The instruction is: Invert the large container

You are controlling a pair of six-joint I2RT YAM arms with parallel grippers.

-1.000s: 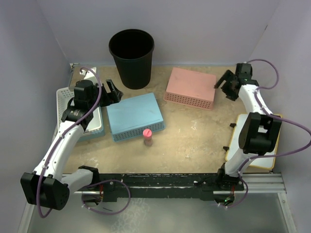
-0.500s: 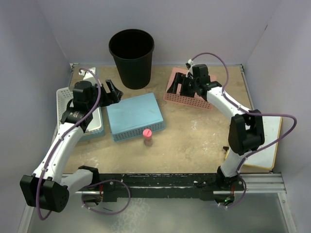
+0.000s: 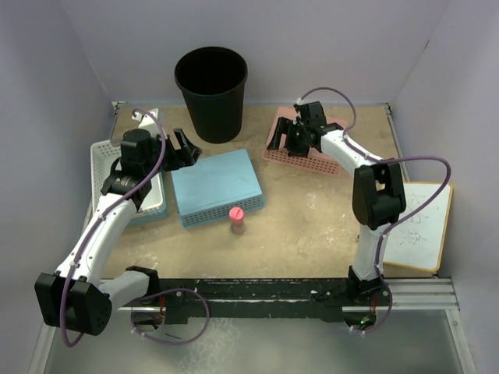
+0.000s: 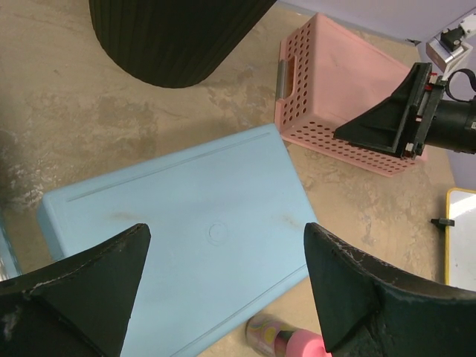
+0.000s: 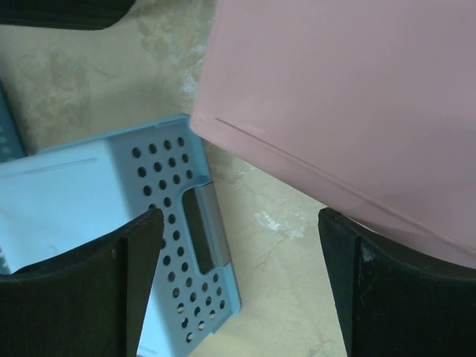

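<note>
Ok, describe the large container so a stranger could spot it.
At the far edge of the table, left of centre, the large container stands upright, mouth open. It is the only tall, round, black thing; the blue basket and pink basket nearby are low rectangles.

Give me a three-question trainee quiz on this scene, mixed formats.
1. True or false: the bin stands mouth up.
2. The left gripper holds: A) a bottle B) nothing C) a lid.
3. Fill in: the basket nearest the right gripper is ___.
Key: 1 true; 2 B; 3 the pink basket.
</note>
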